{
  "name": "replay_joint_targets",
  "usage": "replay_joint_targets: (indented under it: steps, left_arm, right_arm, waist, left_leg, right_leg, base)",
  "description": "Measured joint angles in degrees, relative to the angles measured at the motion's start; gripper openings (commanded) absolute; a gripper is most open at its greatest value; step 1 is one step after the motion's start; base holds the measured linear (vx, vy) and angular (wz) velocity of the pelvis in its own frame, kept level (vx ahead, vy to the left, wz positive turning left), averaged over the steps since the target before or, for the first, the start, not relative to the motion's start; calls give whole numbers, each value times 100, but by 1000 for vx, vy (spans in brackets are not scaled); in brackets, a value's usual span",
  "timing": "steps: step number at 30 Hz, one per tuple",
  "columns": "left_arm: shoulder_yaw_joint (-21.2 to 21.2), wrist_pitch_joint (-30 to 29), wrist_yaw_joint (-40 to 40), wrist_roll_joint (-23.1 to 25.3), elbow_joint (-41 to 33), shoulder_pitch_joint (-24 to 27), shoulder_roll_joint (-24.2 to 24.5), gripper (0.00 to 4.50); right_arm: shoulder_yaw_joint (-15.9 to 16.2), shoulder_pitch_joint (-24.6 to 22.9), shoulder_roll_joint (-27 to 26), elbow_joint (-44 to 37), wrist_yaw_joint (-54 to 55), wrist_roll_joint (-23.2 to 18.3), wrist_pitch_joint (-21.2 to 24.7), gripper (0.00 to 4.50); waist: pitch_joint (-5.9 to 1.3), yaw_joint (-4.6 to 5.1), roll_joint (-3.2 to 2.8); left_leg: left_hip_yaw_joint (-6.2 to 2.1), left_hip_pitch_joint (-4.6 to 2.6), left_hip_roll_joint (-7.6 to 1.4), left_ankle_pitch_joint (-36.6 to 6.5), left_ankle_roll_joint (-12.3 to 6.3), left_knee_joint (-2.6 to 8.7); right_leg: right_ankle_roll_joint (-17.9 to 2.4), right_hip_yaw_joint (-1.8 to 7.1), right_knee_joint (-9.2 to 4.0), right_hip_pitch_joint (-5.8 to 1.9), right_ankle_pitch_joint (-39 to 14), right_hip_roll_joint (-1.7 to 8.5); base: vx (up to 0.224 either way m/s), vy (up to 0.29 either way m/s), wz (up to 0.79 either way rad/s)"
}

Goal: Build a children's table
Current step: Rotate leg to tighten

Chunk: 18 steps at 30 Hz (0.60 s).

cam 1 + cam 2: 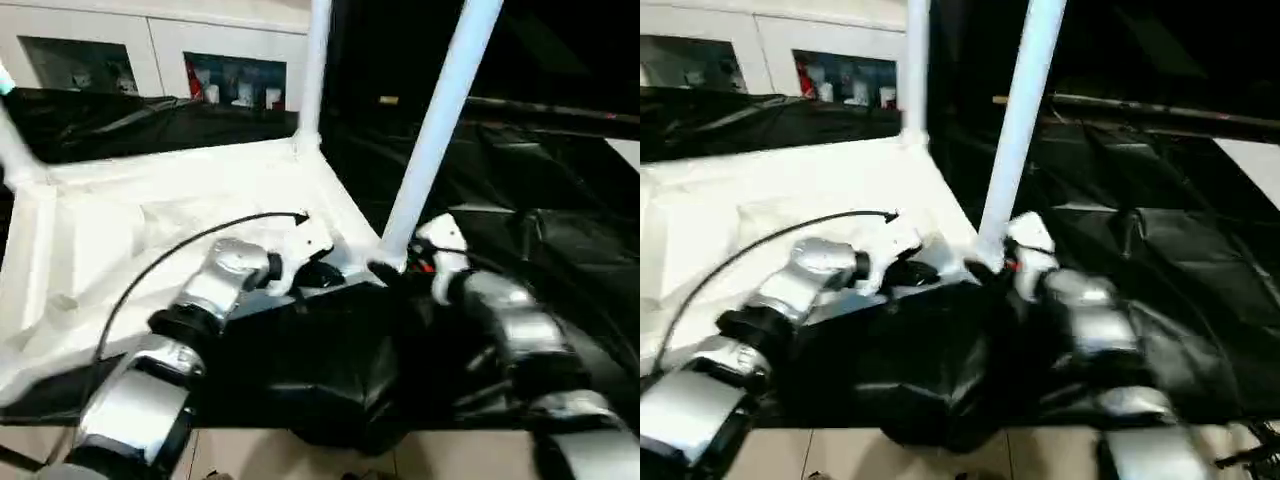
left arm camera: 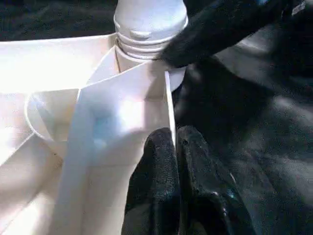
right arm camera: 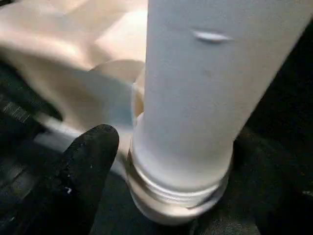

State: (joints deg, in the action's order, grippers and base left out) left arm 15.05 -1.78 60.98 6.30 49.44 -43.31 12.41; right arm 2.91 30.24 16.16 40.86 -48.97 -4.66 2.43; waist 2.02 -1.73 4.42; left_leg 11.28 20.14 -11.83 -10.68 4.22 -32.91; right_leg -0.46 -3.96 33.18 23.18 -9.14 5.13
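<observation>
Right now the tabletop (image 1: pixel 150 240) lies upside down on the black-draped work table (image 1: pixel 560 230), ribs up, filling my view from about nine o'clock to the centre. My left gripper (image 2: pixel 175 147) is pinched shut on the tabletop's thin near rim, one black finger on each side of the wall, just beside the near right corner socket (image 2: pixel 146 54). A leg (image 1: pixel 440 130) stands in that socket and leans toward one o'clock, its ringed end seated at the corner. My right gripper (image 1: pixel 395 270) sits at the foot of this leg with its fingers spread around it; one fingertip (image 3: pixel 90 161) is beside the ringed end, and I cannot tell whether it touches. Another leg (image 1: pixel 317 70) rises upright from the far corner at twelve o'clock.
</observation>
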Motion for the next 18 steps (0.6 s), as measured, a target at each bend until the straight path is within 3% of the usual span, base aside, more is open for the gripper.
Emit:
replay_joint_targets:
  steps: [7, 12, 18]
  left_arm:
    - [69, 35, 1113, -225, -344, 131, 444, 0]
    - [102, -35, 1530, -353, -488, 225, 552, 0]
    - [104, -56, 1582, -366, -501, 250, 582, 0]
  right_arm:
    - [303, -116, 466, -402, -1363, -203, 183, 386]
    - [438, -150, 510, -555, -1848, -257, 353, 386]
    - [452, -150, 509, -587, -1911, -267, 436, 328]
  waist:
    - [2, -37, -3]
    - [12, -144, -14]
    - [20, -164, -18]
  left_leg:
    - [15, 6, -5, 0, -32, 30]
    - [26, 2, -6, -9, -30, 17]
    - [25, -7, -7, -20, -1, 2]
  right_leg:
    - [-35, -3, 2, 26, -43, -6]
    - [-41, 1, 11, 26, -45, -2]
    - [-39, 5, 47, 26, -47, 1]
  base:
    - [33, -8, 0]
    - [0, 0, 0]
    - [0, 0, 0]
